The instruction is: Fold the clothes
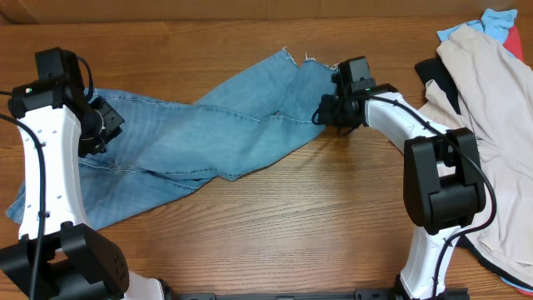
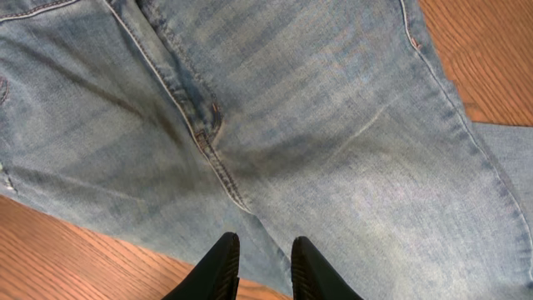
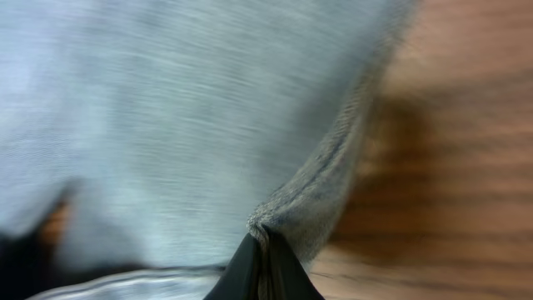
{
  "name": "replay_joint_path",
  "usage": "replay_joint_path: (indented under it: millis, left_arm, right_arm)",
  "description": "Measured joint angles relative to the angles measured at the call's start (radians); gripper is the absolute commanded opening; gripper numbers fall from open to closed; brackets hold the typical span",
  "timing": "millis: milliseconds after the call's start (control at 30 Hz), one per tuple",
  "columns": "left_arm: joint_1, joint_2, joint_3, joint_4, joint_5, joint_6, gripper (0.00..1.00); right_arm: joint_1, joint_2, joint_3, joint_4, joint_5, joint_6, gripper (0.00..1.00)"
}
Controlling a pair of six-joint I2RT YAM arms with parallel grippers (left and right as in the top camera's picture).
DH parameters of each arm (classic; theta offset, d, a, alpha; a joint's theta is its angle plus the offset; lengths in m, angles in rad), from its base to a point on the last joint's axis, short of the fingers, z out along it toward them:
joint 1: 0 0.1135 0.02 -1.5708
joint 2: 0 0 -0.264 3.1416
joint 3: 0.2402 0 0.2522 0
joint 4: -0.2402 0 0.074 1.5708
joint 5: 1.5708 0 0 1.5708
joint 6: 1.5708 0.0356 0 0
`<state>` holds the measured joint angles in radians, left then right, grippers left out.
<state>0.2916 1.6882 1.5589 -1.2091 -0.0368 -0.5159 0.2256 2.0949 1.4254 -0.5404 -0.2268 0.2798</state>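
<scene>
Wooden table (image 1: 333, 217), jeans (image 1: 208, 133) spread, right claw (image 3: 265, 250) pinching seam in wrist view, left claw (image 2: 260, 262) narrow.

A brown wooden table (image 1: 333, 217) holds everything. A pair of light blue jeans (image 1: 208, 133) lies spread across the left and middle of it, with the frayed leg ends toward the far edge. On the right side sits a heap of other clothes: a big pale beige garment (image 1: 491, 125), a black one (image 1: 437, 75), a bright blue one (image 1: 491, 21) and a red one (image 1: 520, 37).
</scene>
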Motion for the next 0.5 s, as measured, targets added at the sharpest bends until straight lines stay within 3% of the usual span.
replay_joint_path:
  millis: [300, 333, 400, 433, 467, 500]
  left_arm:
    - [0.0, 0.0, 0.0, 0.005, 0.0, 0.0, 0.25]
    - [0.0, 0.0, 0.0, 0.005, 0.0, 0.0, 0.25]
    - [0.0, 0.0, 0.0, 0.005, 0.0, 0.0, 0.25]
    - [0.0, 0.0, 0.0, 0.005, 0.0, 0.0, 0.25]
    - [0.0, 0.0, 0.0, 0.004, 0.0, 0.0, 0.25]
    - [0.0, 0.0, 0.0, 0.004, 0.0, 0.0, 0.25]
  right_arm:
    - [0.169, -0.008, 0.353, 0.08, -0.133, -0.14, 0.06]
    - [0.196, -0.016, 0.383, 0.124, -0.14, -0.151, 0.14]
    - [0.248, -0.037, 0.417, 0.212, -0.157, -0.164, 0.21]
    - [0.269, -0.048, 0.427, 0.239, -0.163, -0.172, 0.33]
    - [0.288, -0.059, 0.435, 0.253, -0.166, -0.171, 0.59]
    - [0.297, -0.065, 0.438, 0.253, -0.165, -0.175, 0.63]
